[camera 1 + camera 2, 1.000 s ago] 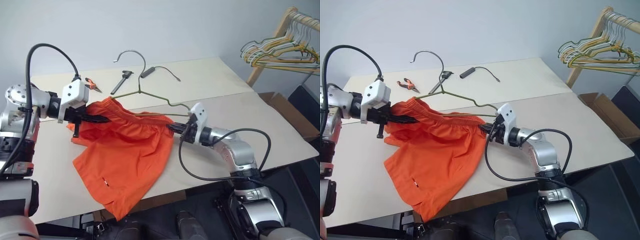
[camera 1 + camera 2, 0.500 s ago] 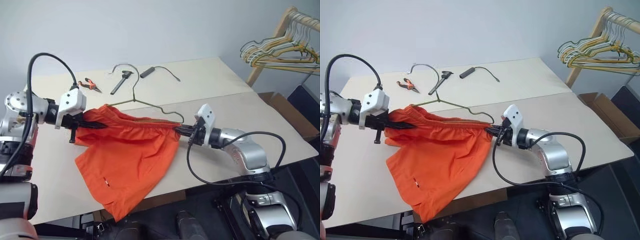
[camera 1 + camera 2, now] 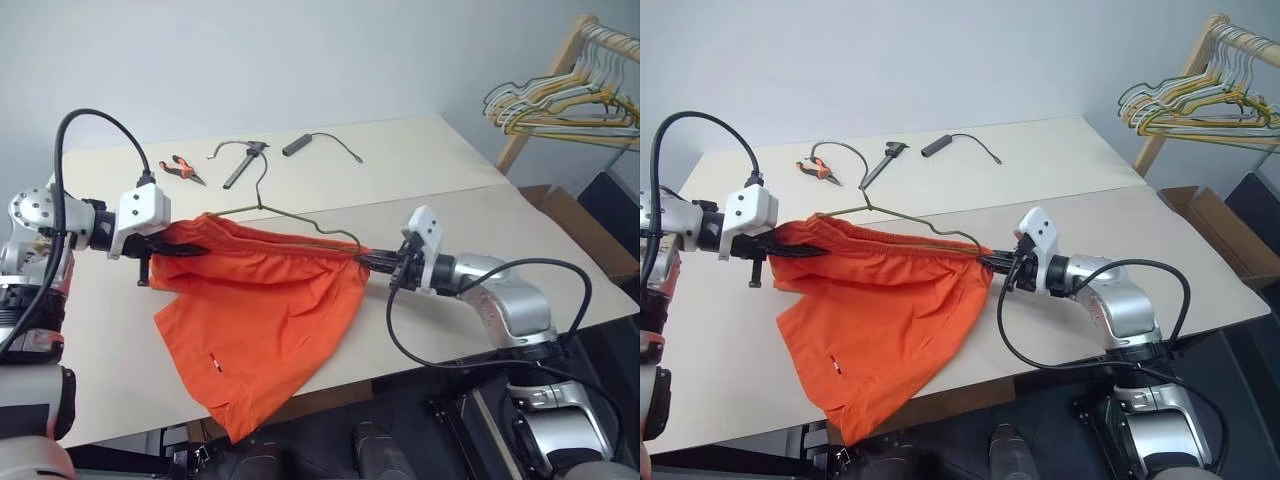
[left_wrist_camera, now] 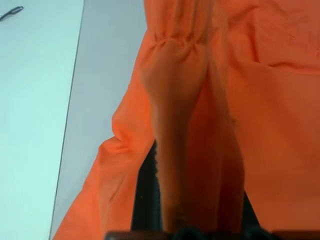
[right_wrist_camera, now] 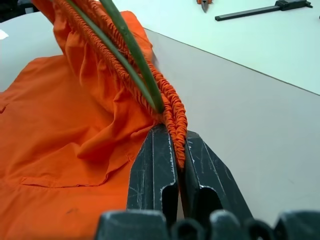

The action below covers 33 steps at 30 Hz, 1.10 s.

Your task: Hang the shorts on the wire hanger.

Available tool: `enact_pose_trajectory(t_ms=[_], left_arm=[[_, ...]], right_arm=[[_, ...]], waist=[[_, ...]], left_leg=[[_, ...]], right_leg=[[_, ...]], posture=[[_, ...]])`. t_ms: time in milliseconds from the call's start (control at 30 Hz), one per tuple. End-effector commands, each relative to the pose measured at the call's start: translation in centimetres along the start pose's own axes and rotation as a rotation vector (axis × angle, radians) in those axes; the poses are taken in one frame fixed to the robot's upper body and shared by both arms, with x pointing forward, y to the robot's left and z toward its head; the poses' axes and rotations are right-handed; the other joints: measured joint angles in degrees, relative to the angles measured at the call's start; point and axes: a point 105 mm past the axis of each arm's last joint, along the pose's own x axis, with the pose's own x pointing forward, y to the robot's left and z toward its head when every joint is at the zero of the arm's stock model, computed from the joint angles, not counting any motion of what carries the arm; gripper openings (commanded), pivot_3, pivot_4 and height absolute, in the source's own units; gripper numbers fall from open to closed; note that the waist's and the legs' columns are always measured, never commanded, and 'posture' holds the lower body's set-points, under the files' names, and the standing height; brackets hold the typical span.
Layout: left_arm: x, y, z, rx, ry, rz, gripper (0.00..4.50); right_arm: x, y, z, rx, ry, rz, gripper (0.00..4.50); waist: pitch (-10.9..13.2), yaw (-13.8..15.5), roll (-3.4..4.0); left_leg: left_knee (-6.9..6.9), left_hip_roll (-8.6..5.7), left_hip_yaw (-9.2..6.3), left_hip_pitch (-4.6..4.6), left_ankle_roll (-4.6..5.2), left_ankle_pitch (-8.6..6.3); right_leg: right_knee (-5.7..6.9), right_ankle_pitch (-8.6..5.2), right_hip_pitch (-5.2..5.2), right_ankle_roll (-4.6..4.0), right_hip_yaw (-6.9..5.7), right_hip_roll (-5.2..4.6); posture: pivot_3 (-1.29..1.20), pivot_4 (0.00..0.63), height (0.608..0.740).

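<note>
The bright orange shorts (image 3: 262,318) hang stretched between my two grippers above the table, one leg drooping past the front edge. My left gripper (image 3: 183,250) is shut on the left end of the waistband; in the left wrist view the fabric (image 4: 260,125) drapes over its fingers. My right gripper (image 5: 172,131) is shut on the right end of the gathered waistband (image 5: 169,102). The wire hanger (image 3: 300,218) lies along the waistband, its wire (image 5: 131,55) running down to my right fingertips. Its hook leans back toward the table's far side.
Orange-handled pliers (image 3: 185,170), a black tool (image 3: 243,165) and a black cabled stick (image 3: 320,142) lie on the far part of the table (image 3: 450,170). A wooden rack with bunched hangers (image 3: 570,100) stands at the right, a cardboard box (image 3: 580,225) below it.
My grippers have drawn apart, the right going right and the left going left and down, pulling the waistband taut. The hanger's hook has tipped lower toward the table.
</note>
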Motion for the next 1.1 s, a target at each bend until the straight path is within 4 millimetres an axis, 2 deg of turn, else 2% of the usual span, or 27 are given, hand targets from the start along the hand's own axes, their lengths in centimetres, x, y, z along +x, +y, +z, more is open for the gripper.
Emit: enact_pose_trajectory(t_ms=[33, 133, 233, 333, 667, 1100], left_arm=[[-2.0, 0.9, -0.3, -0.048, -0.009, 0.108, 0.0], [-1.8, -0.2, 0.0, -0.063, -0.052, 0.061, 0.0], [-1.6, -0.9, -0.6, -0.048, -0.02, 0.034, 0.0], [-1.6, -1.0, -0.7, -0.055, -0.031, 0.05, 0.0], [-2.1, -1.1, 1.1, -0.112, -0.17, 0.032, 0.0], [-2.4, -2.4, -0.7, -0.085, -0.036, -0.024, 0.0]], right_arm=[[-2.0, -1.5, 0.9, -0.031, -0.019, -0.069, 0.02], [-2.0, -1.0, 0.4, -0.032, -0.002, -0.043, 0.02], [-1.9, -1.0, 0.4, -0.032, -0.001, -0.039, 0.02], [-1.9, -1.0, 0.7, -0.032, -0.006, -0.034, 0.02], [-2.3, -1.0, -0.1, -0.007, 0.013, -0.007, 0.02], [-2.9, -1.8, -0.1, -0.004, 0.035, -0.016, 0.02]], waist=[[0.0, -0.1, 0.0], [0.0, -0.2, 0.0], [0.0, -0.1, 0.0], [0.0, 0.0, 0.0], [0.0, -0.1, 0.0], [0.0, 0.0, 0.0]], left_leg=[[0.0, 0.0, 0.0, 0.0, 0.0, 0.0], [-0.01, 0.01, 0.01, 0.01, 0.02, -0.01], [0.0, 0.04, 0.0, 0.0, 0.02, -0.01], [0.0, 0.02, 0.01, 0.0, 0.02, -0.01], [0.0, 0.02, 0.01, 0.0, 0.03, -0.02], [0.0, 0.03, 0.01, 0.02, 0.03, -0.02]], right_leg=[[0.0, 0.0, 0.0, 0.0, 0.0, 0.0], [0.0, 0.0, -0.01, 0.0, 0.0, 0.0], [0.01, 0.0, -0.01, 0.0, 0.0, 0.01], [0.01, 0.0, 0.0, 0.0, 0.0, -0.02], [-0.01, 0.0, 0.0, 0.0, 0.0, -0.01], [-0.02, 0.0, 0.01, 0.0, 0.0, -0.01]], posture=[[-0.08, 0.053, 0.74], [-0.08, 0.054, 0.74], [-0.08, 0.055, 0.74], [-0.08, 0.055, 0.74], [-0.08, 0.054, 0.74], [-0.08, 0.058, 0.74]])
